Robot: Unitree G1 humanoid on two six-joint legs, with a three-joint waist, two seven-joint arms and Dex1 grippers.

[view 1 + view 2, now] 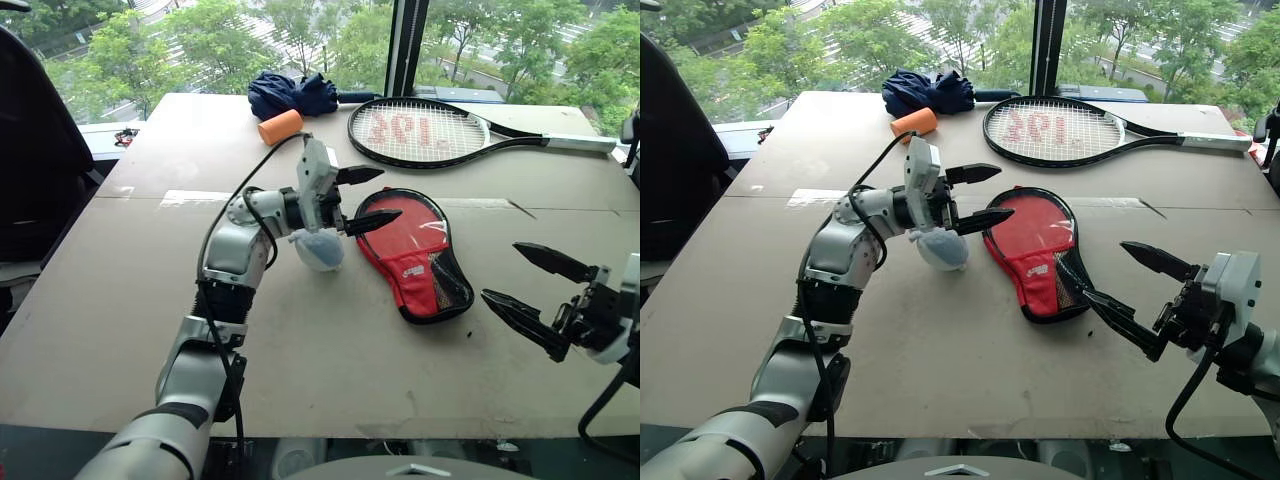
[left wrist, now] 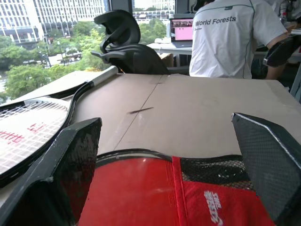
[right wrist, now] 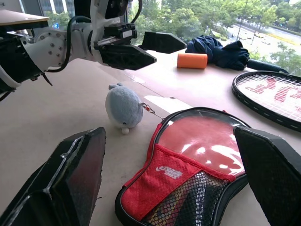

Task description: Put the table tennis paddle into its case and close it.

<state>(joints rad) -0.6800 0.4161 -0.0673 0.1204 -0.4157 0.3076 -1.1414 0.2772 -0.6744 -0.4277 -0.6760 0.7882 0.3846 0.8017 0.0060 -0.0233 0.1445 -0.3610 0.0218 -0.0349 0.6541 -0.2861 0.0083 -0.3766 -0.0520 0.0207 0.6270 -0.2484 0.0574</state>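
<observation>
The case (image 1: 415, 252) lies flat mid-table, red with a white logo and a black mesh pocket, its round end toward the window. Its grey plush charm (image 1: 320, 250) rests on the table beside that round end, joined to it by a short chain (image 3: 149, 110). My left gripper (image 1: 390, 195) hovers open over the case's round end, just above the charm, with nothing between its fingers. To the right of the case's narrow end, my right gripper (image 1: 500, 270) stands open and empty, pointing at the case. The table tennis paddle is hidden.
A large black tennis racket (image 1: 430, 130) lies behind the case. A dark blue folded umbrella (image 1: 292, 93) with a dark handle (image 1: 280, 126) sits at the back. A black chair (image 1: 35, 150) stands to the left. A person (image 2: 230, 37) sits beyond the table's right side.
</observation>
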